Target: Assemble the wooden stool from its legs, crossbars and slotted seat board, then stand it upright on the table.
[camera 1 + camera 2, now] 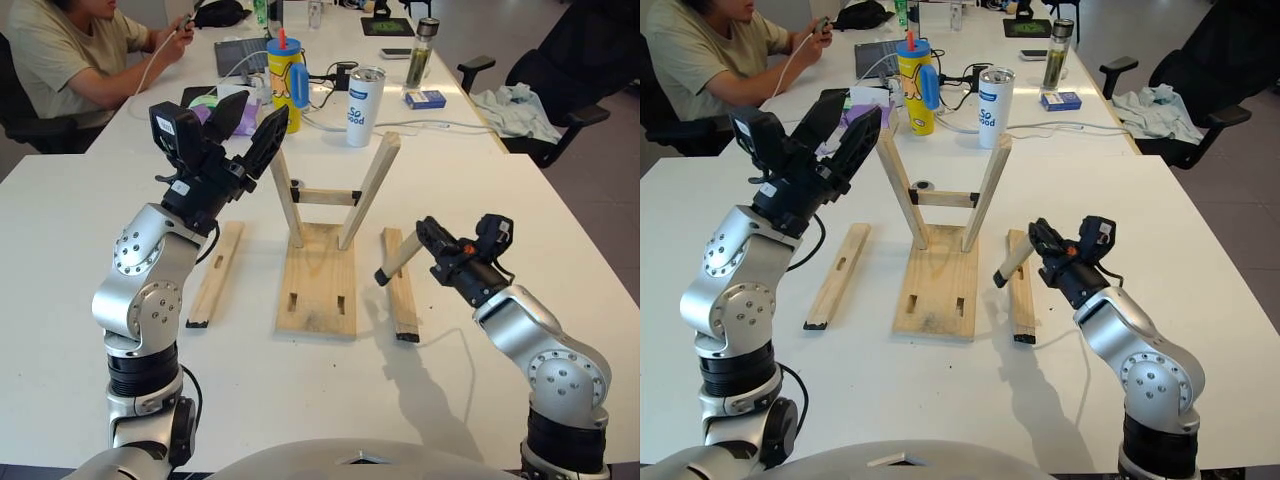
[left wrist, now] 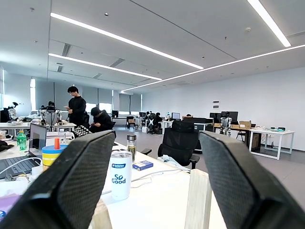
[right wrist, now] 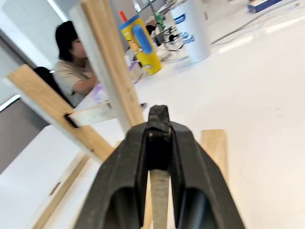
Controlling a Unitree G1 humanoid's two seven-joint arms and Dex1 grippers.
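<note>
The slotted seat board (image 1: 316,292) lies flat mid-table. Two legs (image 1: 368,190) stand tilted in its far slots, spreading like a V, with a crossbar (image 1: 327,197) joining them. My left gripper (image 1: 258,112) is open, raised beside the top of the left standing leg (image 1: 284,185). In the left wrist view its two dark fingers (image 2: 62,191) flank the other leg's top (image 2: 199,200). My right gripper (image 1: 426,234) is shut on a short wooden bar (image 1: 398,259) that slants down in the air right of the seat board; the right wrist view shows the bar (image 3: 159,191) between the fingers.
One loose leg (image 1: 215,272) lies left of the seat board, another (image 1: 403,295) right of it under the held bar. Behind stand a white tumbler (image 1: 365,105), a yellow bottle (image 1: 288,72), cables and a blue box (image 1: 425,98). A chair (image 1: 560,70) is at back right.
</note>
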